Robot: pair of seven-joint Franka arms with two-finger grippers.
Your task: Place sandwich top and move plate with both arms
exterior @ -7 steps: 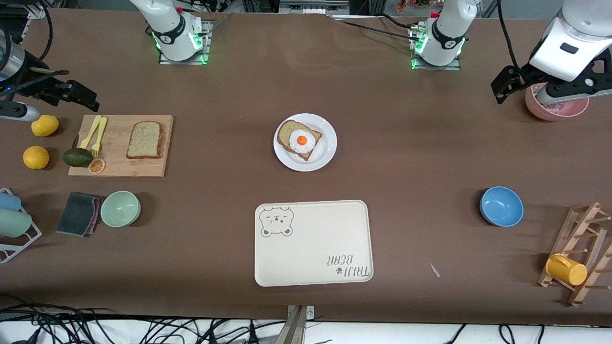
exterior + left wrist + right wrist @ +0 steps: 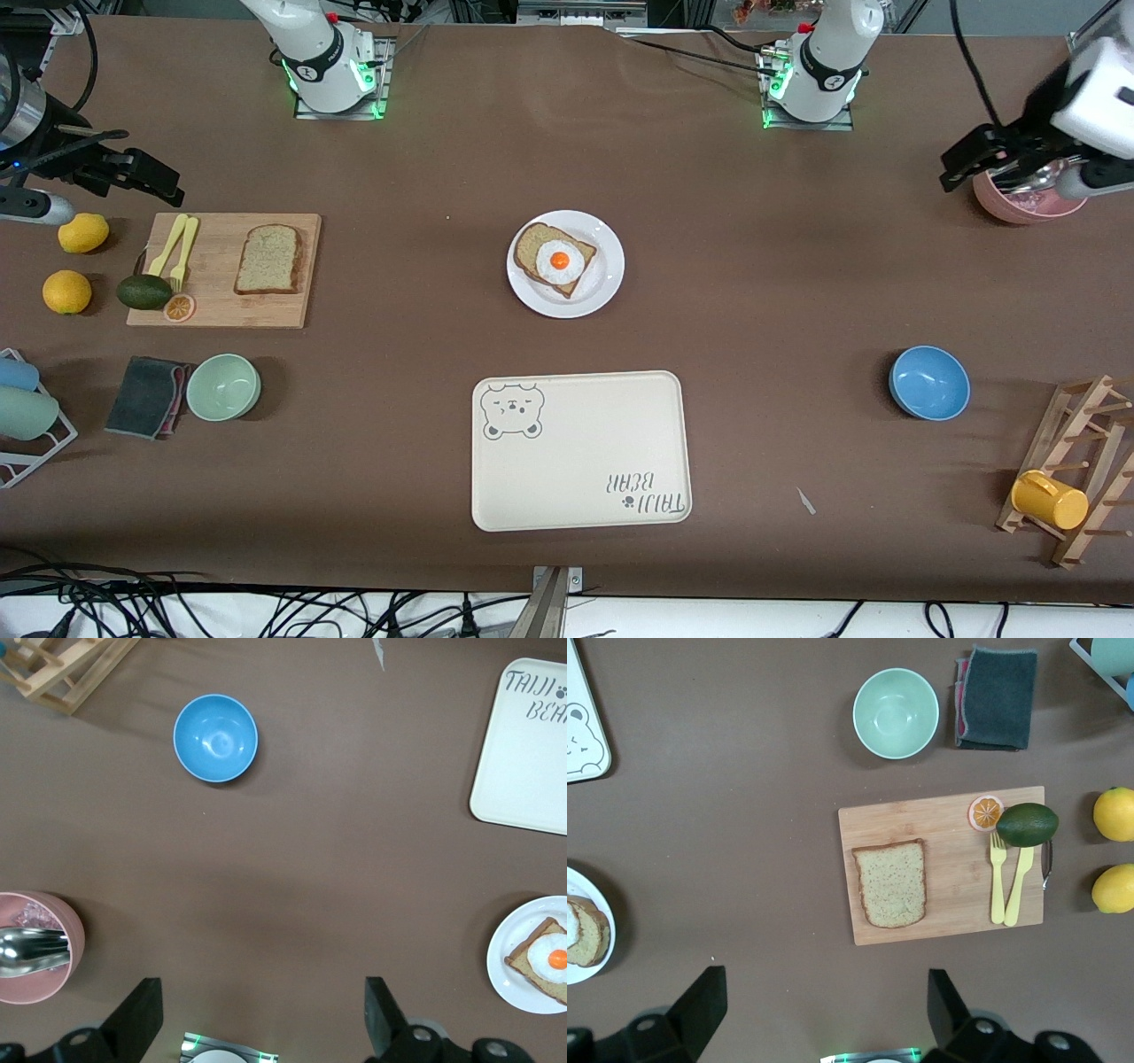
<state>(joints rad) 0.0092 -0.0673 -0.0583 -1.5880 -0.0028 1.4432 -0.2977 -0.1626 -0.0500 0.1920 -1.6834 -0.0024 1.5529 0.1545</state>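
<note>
The one thing that has changed in the last half second is the left arm: its left tool (image 2: 959, 167) has drawn outward along the upper edge of the front view toward the left arm's end of the worktop (image 2: 797, 292), and now hangs over the pink bowl (image 2: 1028, 209) there, uncovering more of it than before. Its jaws are released and hold nothing, as the left wrist view also shows. The right tool (image 2: 152, 177) has not shifted. It sits in the upper part of the frame at the right arm's end of the worktop, above the lemons, jaws spread and empty. The sandwich top (image 2: 268, 259) lies flat and untouched on the wooden cutting board (image 2: 292, 312), beside the yellow cutlery and well apart from both tools. The plate (image 2: 608, 285) rests at the centre of the frame with the egg-topped slice (image 2: 556, 259) on it, and the cream tray (image 2: 585, 443) lies nearer the camera, in the lower middle. So the task has not truly begun. By my reading the left arm is clearing out of the way while the right arm, the one close to the board, is the likely one to fetch the bare slice first.
</note>
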